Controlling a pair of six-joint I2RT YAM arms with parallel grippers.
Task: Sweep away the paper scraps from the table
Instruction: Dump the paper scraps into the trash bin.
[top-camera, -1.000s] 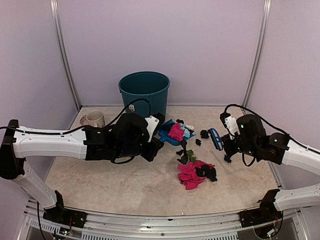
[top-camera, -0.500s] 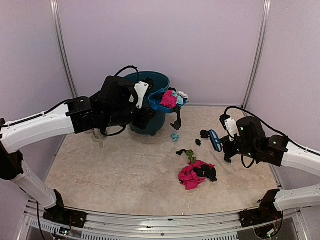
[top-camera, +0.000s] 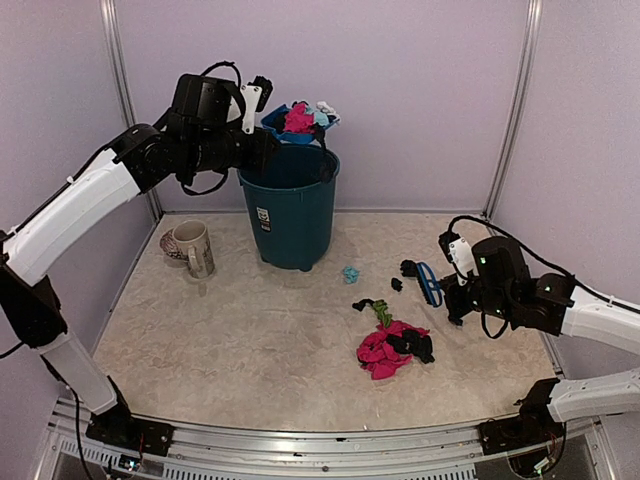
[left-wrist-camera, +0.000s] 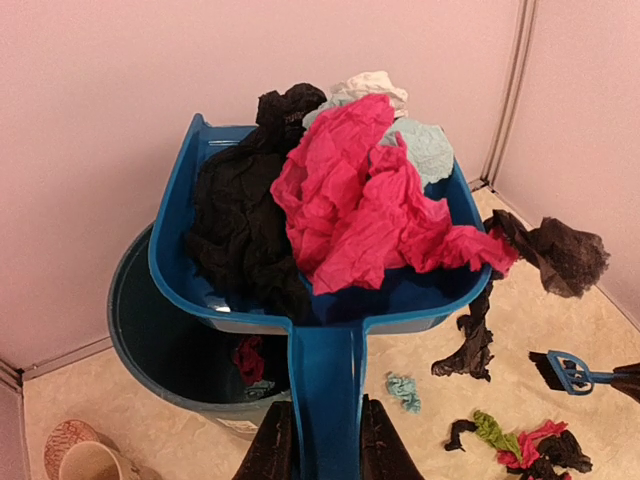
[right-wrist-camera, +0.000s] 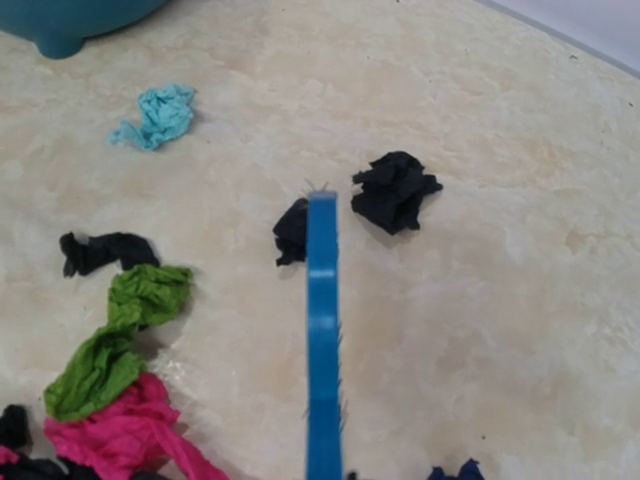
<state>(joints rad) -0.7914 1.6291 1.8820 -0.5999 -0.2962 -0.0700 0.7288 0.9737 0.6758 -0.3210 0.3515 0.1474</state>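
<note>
Left tool clamps the blue plastic dustpan's handle, crumpled paper scraps heaped above the teal plastic bin — a black strip overhanging at 3 o'clock could drop outside on tipping. Right tool grips the blue brush near the tabletop's 4 o'clock scraps.

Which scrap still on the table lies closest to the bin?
The small light teal scrap, alone just beside the bin; the black, green and pink scraps lie farther off.
</note>
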